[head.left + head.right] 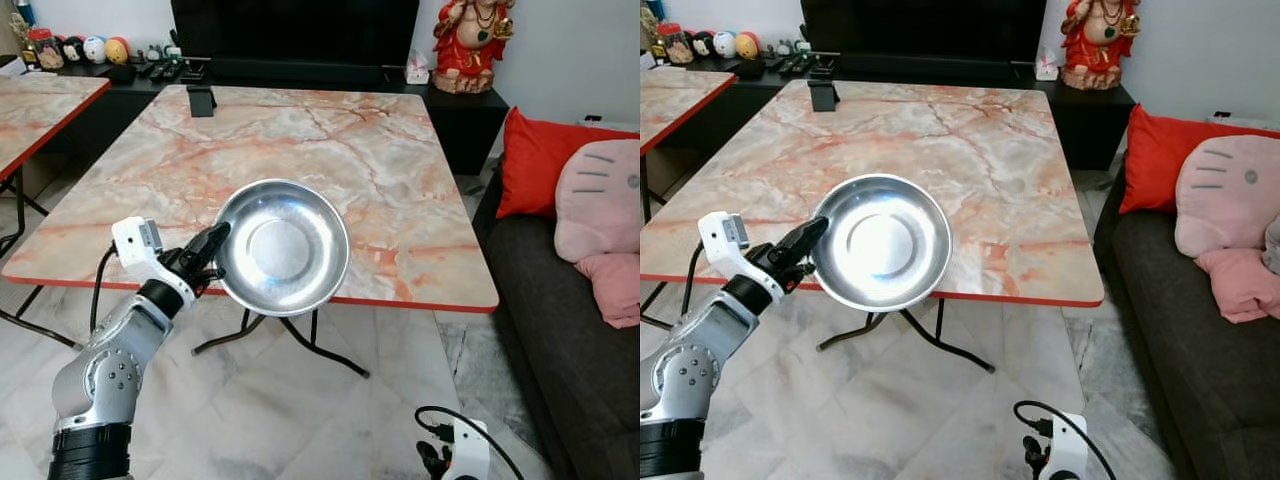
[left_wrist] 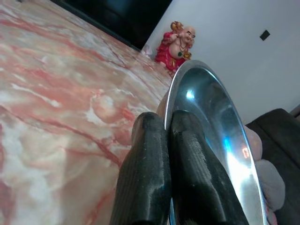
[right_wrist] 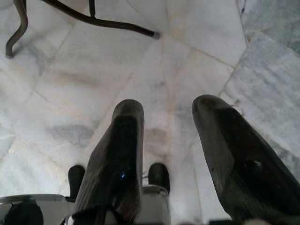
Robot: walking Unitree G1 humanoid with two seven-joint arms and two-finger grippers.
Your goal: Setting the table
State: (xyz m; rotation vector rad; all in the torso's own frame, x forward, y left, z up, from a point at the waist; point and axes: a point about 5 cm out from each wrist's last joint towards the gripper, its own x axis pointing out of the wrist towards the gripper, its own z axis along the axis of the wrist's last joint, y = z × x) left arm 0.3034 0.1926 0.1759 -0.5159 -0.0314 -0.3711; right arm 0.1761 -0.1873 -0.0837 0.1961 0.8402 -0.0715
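The left gripper (image 1: 212, 247), its two black fingers pinched together on the rim of a steel bowl (image 1: 283, 247), holds the dish tilted above the near edge of the marble-patterned table (image 1: 380, 170); the step in hand looks to be carrying it in for placement. Next, the bowl likely needs levelling and lowering onto the tabletop before release. The right gripper (image 3: 173, 140) hangs low over the tiled floor, fingers apart, its arm largely cut off.
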